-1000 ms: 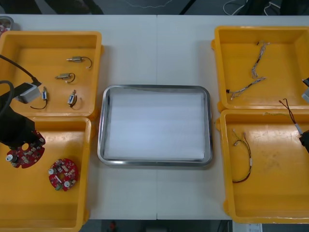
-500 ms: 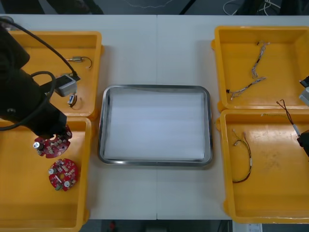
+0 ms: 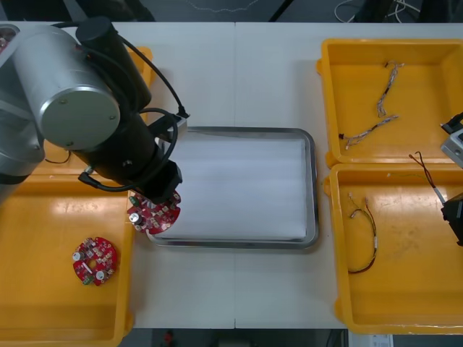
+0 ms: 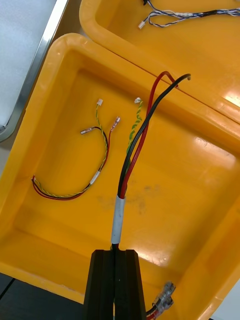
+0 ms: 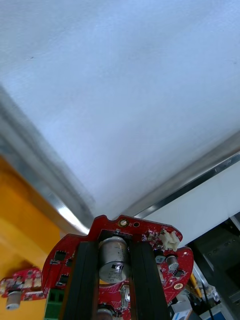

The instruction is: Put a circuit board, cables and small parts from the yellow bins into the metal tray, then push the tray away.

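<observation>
The round red circuit board (image 3: pixel 155 212) hangs over the near left corner of the metal tray (image 3: pixel 239 131), partly past its rim. We think it is light, flat and stiff. The little bits on it could break, so we would set it down softly and not drop it.

The left gripper (image 5: pixel 115 248) is closed on the board, with a round silver bit (image 5: pixel 113 259) between its two fingers. That looks like a firm place to hold.

A second board (image 3: pixel 94 260) lies in the near left bin (image 3: pixel 43 311).

On the right, the right gripper (image 4: pixel 115 253) is pinched tight on a red and black cable (image 4: pixel 136 150) above the near right bin (image 3: pixel 405 314). We think the cable is soft and floppy.

All the bins stand on the bench (image 3: pixel 235 72).
</observation>
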Motion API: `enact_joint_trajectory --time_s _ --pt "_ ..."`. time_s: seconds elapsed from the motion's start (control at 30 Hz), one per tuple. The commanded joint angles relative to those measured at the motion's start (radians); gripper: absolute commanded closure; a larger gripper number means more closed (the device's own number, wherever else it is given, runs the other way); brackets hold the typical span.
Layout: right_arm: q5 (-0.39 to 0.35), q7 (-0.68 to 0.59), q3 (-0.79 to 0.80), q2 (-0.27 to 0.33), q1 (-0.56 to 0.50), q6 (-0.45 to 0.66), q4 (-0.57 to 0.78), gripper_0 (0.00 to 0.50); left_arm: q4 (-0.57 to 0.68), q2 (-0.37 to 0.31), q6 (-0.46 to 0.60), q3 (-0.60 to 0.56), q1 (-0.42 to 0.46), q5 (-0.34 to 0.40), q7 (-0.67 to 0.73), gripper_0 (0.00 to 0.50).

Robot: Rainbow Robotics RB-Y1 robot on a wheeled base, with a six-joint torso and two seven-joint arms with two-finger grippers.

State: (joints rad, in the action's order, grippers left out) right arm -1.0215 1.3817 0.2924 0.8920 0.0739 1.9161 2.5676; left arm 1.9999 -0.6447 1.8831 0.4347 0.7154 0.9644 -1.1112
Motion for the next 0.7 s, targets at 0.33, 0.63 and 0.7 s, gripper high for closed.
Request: enact_joint_trajectory --time_s 0.33,0.63,0.7 --pt "-0.002 0.062 -0.009 0.028 0.023 0.004 0.026 0.5 -0.191 0.103 -0.234 0.197 0.078 -0.153 0.011 0.498" --pt "-0.002 0.063 -0.01 0.028 0.021 0.004 0.028 0.5 -0.268 0.106 -0.3 0.254 0.084 -0.2 -0.01 0.498" --pt "0.0 0.063 -0.01 0.028 0.021 0.004 0.031 0.5 -0.274 0.106 -0.303 0.254 0.085 -0.199 -0.015 0.498"
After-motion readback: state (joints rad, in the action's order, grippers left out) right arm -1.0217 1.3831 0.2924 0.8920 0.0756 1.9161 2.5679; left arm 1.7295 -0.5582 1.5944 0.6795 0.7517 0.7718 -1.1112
